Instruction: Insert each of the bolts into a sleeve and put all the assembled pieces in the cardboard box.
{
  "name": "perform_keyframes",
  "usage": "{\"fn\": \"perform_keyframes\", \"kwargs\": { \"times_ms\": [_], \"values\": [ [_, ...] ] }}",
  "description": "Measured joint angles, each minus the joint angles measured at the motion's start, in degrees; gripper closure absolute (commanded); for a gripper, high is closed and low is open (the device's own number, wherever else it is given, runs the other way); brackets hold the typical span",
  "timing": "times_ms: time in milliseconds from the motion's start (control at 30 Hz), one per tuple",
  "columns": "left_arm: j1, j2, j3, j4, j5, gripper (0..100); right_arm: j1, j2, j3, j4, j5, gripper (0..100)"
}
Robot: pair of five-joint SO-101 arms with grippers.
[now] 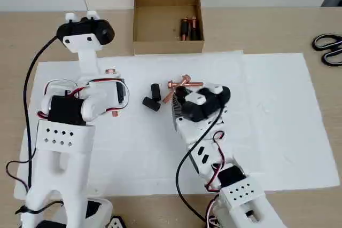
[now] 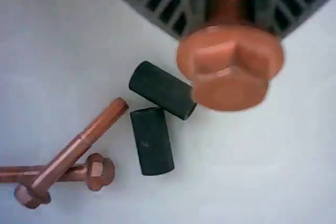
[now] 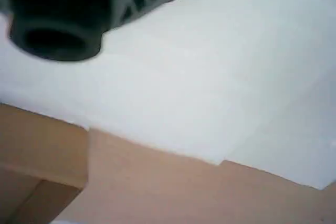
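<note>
Gripping a bolt [image 2: 231, 66] by its shaft: left gripper [image 1: 113, 92], toward sheet's [image 1: 278, 132] left edge | right gripper [image 1: 181, 99] clamped on a sleeve [image 3: 52, 24] over sheet's middle | two loose sleeves [image 2: 161, 88] between them, two loose bolts [image 2: 73, 153] beside right gripper | box [image 1: 140, 22] at table's [image 1: 267, 30] far edge holds assembled pieces [image 1: 188, 29].

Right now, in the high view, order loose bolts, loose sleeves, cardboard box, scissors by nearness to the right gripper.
1. Loose bolts, beside the right gripper
2. Loose sleeves, to its left
3. Cardboard box, far side
4. Scissors, table's right edge
</note>
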Motion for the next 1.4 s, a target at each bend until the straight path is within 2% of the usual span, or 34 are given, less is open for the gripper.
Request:
{"fn": "perform_keyframes", "kwargs": {
  "times_ms": [167,400,700,867,967,1133,1400],
  "values": [
    [0.62,0.00,0.00,-4.84,0.00,100,-2.37,0.00,2.37,-3.34,-0.70,99.5],
    [2.37,0.00,0.00,-18.02,0.00,100,-2.55,0.00,3.34,-3.78,-0.88,99.5],
    [10.64,0.00,2.29,-19.43,0.00,100,-6.95,0.00,4.22,-4.13,-0.88,99.5],
    [11.43,0.00,2.29,-19.43,0.44,100,-7.38,0.00,6.68,-9.93,-0.88,99.5],
    [11.60,0.00,2.29,-19.43,3.16,100,-7.30,-0.09,6.95,-13.98,-0.97,99.5],
    [11.52,0.00,2.29,-19.60,6.07,100,-7.38,0.18,6.95,-14.77,-0.97,99.5],
    [13.19,0.09,5.54,-25.23,6.42,100,-7.38,0.18,6.95,-14.77,-0.97,99.5]
  ]
}}
